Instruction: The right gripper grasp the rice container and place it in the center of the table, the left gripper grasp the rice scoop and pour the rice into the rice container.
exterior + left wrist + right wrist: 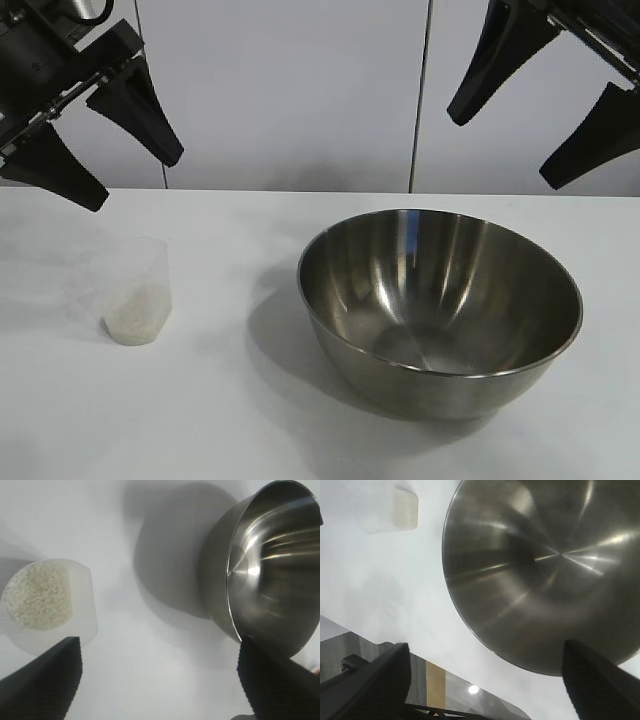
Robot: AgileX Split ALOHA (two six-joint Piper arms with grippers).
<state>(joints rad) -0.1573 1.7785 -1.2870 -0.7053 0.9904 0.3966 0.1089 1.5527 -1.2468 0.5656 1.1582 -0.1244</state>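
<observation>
Shiny round stainless-steel bowl (440,310) sits empty on the white surface (220,420); left of it stands the clear plastic scoop (135,292) holding rice (37,602). Both grippers, left (95,150) and right (545,140), hover above, fingers apart, holding nothing. Next, probably, the right descends onto the bowl's rim.

No readable text anywhere (perhaps faint marks; cannot tell).

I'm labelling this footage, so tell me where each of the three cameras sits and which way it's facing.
Exterior: off the rig, facing both arms; left gripper and right gripper hang open above the table.
Left wrist: looks down past its own fingers at the rice scoop and rice.
Right wrist: looks down past its own fingers at the rice container.
Shared: all three show scoop and container.
</observation>
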